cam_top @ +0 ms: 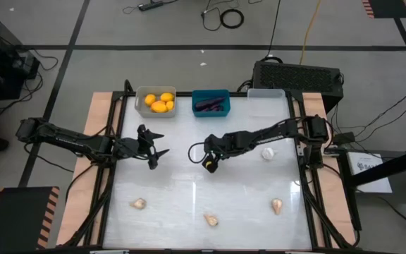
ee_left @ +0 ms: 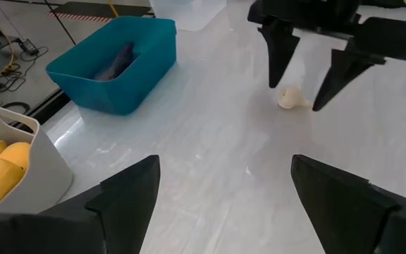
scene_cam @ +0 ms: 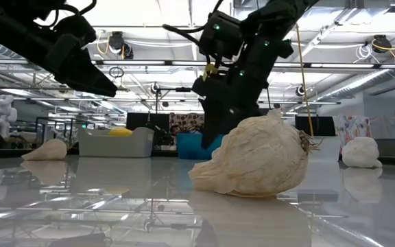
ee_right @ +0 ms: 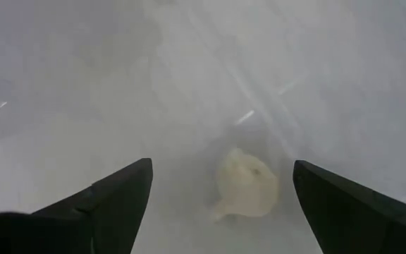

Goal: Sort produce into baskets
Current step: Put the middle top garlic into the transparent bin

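We list: right gripper point(ee_right: 217, 190) wide open, empty, above a pale beige garlic-like bulb point(ee_right: 245, 185); left gripper point(ee_left: 224, 190) open, empty.

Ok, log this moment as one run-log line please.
left gripper: open, mid-table, waiting | right gripper: open, empty, above table | garlic bulbs: five loose on table | grey bin: yellow fruits | teal bin: eggplants | white bin: no garlic visible

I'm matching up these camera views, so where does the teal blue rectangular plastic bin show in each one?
High view: teal blue bin at the table's far edge, middle.
Low view: background centre, partly hidden.
Left wrist view: upper left of the picture.
Right wrist view: not in it.
Shared landmark: the light grey bin holding yellow fruits, right beside it.
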`<state>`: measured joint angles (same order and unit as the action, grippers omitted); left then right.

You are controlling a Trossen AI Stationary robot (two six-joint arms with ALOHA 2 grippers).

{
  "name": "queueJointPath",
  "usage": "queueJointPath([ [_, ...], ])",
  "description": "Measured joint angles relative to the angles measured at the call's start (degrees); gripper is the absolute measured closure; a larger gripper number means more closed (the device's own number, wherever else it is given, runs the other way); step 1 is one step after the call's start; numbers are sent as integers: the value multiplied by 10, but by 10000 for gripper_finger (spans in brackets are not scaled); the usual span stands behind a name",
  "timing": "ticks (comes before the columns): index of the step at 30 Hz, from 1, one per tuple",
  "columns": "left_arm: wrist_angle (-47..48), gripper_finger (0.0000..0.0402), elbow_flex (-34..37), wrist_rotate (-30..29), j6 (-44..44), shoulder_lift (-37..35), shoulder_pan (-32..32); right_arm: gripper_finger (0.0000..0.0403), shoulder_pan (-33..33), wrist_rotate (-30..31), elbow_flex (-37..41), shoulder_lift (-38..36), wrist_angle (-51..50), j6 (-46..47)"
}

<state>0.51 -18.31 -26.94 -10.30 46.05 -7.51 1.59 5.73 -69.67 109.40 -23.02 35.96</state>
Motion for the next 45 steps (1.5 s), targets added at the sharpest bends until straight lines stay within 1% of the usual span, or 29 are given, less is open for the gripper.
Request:
queueJointPath([
  [6,0,75,0,0,0,0,0,69,0,8,29,0,23,19],
  [10,0,75,0,0,-1,0,0,87,0,12,54,-1,54,20],
  [14,0,75,0,1,-1,0,0,129,0,12,62,-3,61,19],
  [21,0,75,0,1,-1,0,0,227,3,12,62,-2,62,7],
  [24,0,75,0,1,-1,0,0,265,7,1,53,-1,55,-4],
  [27,0,75,0,1,0,0,0,289,10,-4,30,0,23,-26],
  [31,0,75,0,1,0,0,0,298,24,-2,-24,0,-55,-67],
  [38,0,75,0,1,0,0,0,286,69,5,-119,-1,-198,-144],
  [43,0,75,0,1,0,0,0,286,123,11,-137,-1,-282,-198],
  [45,0,75,0,1,0,0,0,285,149,43,-137,-1,-324,-211],
])
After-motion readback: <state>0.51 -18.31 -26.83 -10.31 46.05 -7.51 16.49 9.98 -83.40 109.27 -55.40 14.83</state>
